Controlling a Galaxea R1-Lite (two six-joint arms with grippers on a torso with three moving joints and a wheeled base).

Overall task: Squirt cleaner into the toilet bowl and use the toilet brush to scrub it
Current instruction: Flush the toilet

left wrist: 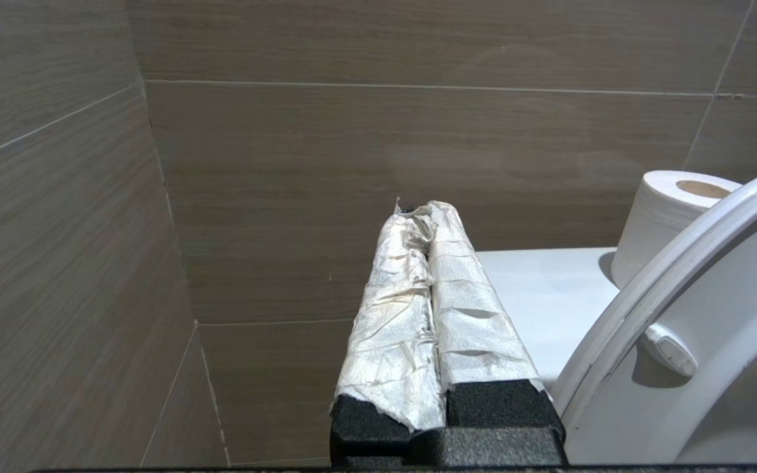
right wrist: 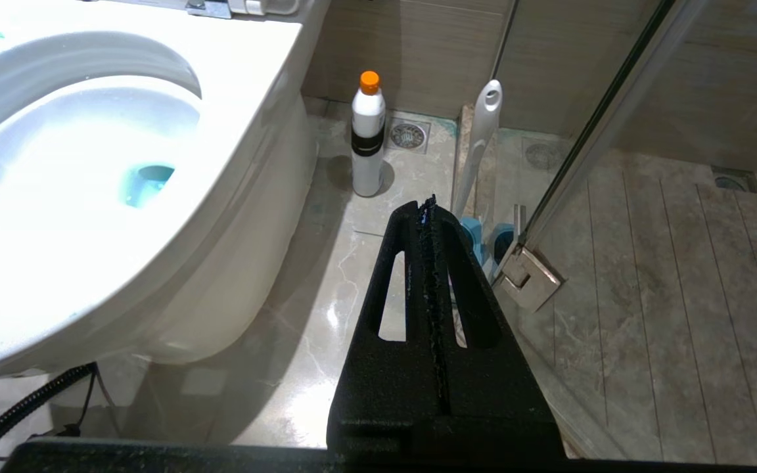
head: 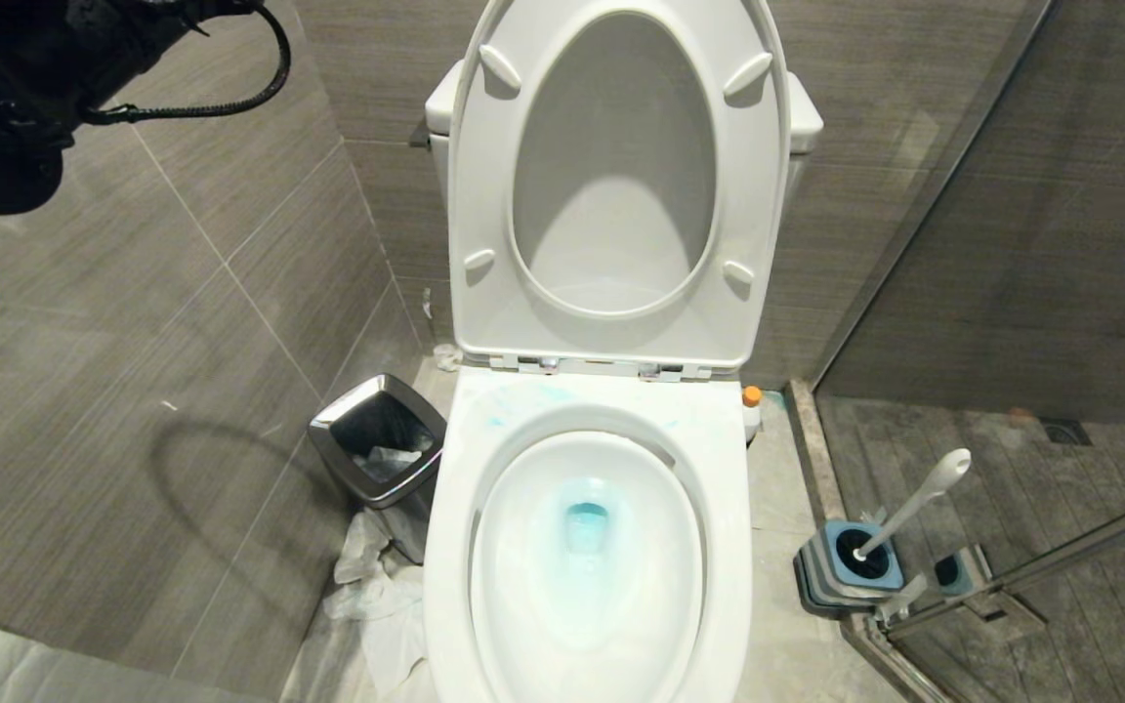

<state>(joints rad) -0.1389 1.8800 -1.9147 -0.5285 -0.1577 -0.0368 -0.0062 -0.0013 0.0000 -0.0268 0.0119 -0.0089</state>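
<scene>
Blue cleaner (head: 586, 522) pools in open toilet bowl (head: 587, 644); toilet brush (head: 899, 522) stands in holder.

Grey-tiled bathroom corner around me

Large brown-grey wall tiles (head: 182, 322) with a faint wood grain and thin pale grout lines rise ahead of me and on my left. Pale marbled floor tiles (right wrist: 326, 263) shine where the light strikes them. A black bin (head: 382, 444) with a steel rim stands in the corner, with crumpled white paper (head: 367, 586) on the floor beside it. To my right a glass shower partition (head: 973, 244) with a metal hinge (right wrist: 528, 279) closes off a shower floor of plank-like tiles (right wrist: 667, 276) with a drain (head: 1065, 431). A toilet roll (left wrist: 664, 220) sits on the white tank top.
</scene>
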